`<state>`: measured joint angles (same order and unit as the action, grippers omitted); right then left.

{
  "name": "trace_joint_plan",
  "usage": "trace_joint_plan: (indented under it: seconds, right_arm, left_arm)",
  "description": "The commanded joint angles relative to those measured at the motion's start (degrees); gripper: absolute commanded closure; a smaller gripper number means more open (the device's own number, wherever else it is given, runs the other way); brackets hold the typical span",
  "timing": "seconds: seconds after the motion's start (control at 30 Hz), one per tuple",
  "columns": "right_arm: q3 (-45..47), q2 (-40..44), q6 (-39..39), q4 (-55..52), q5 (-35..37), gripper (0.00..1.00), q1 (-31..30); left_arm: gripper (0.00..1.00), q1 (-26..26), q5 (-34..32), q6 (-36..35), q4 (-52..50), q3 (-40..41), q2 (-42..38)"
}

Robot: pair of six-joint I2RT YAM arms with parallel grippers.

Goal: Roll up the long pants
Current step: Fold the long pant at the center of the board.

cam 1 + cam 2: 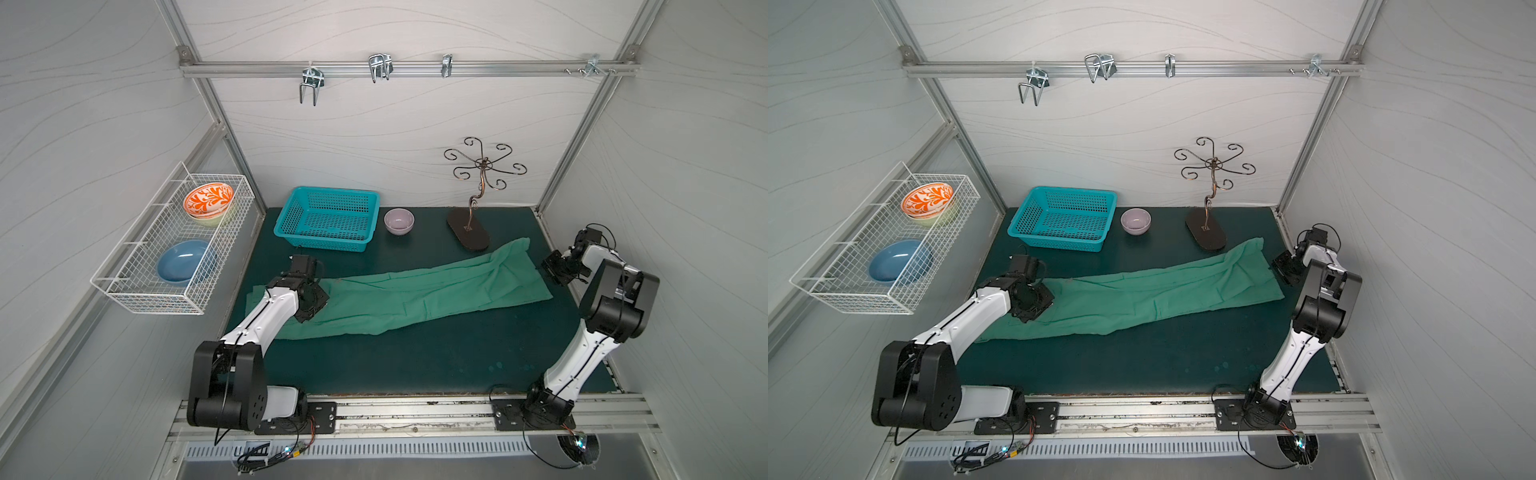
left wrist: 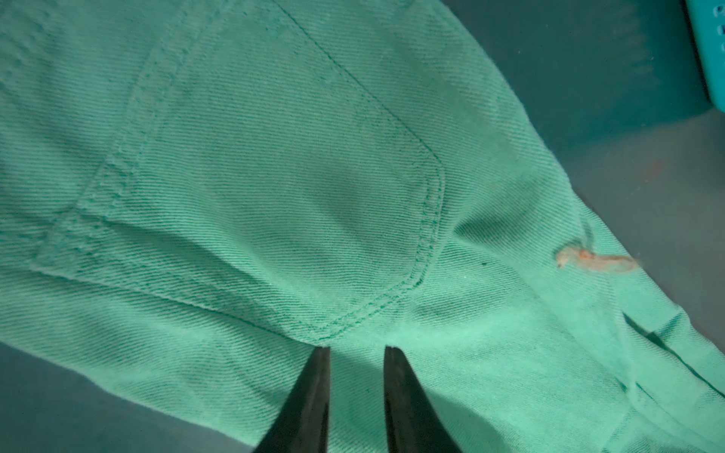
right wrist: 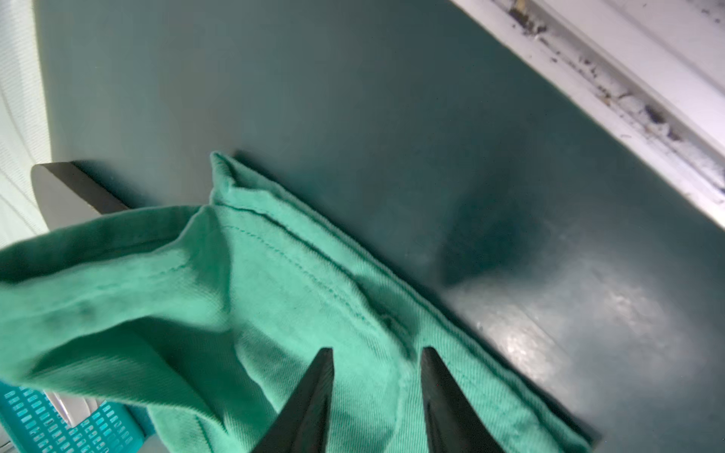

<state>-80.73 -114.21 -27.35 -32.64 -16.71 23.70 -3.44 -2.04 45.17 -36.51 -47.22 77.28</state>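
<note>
Closest to the lens, black shoulder housing of the left arm at the near rail. Beyond it, in both top views, long pants of plain mid-green soft cloth, spread flat on dark teal mat, long axis running left to right, right end slanting farther back toward dark oval stand base. Left gripper over the wider left end, right gripper at the right leg end, each arm nearest its own end. From the left wrist: stitched patch pocket filling the view, jaws parted by a narrow gap, tips above the cloth just past the pocket corner, nothing pinched between them. From the right wrist: hemmed leg ends under and ahead of the jaws, which stand apart astride a raised ridge of hem, not closed on it. Probably the start of a roll from the right end leftward along the long axis, with the left gripper hovering over the left end.
</note>
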Motion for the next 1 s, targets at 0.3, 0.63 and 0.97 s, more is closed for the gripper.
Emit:
trace_joint_plan:
  seconds: [0.3,0.63,0.97]
  right_arm:
    - [-1.6,-3.16,1.48,-2.42,1.24,0.66,-0.85]
    - [-2.12,-1.33,0.47,-1.66,0.06,1.0,-0.85]
    - [2.36,15.88,-2.89,-3.9,6.63,1.0,1.22]
  left_arm:
    - [0.72,-0.08,-0.6,-0.08,0.08,-0.24,-1.78]
    - [0.72,0.05,-2.16,-0.96,-2.5,-1.71,-1.86]
    - [0.7,0.08,-2.44,0.18,-2.52,-2.08,-1.94]
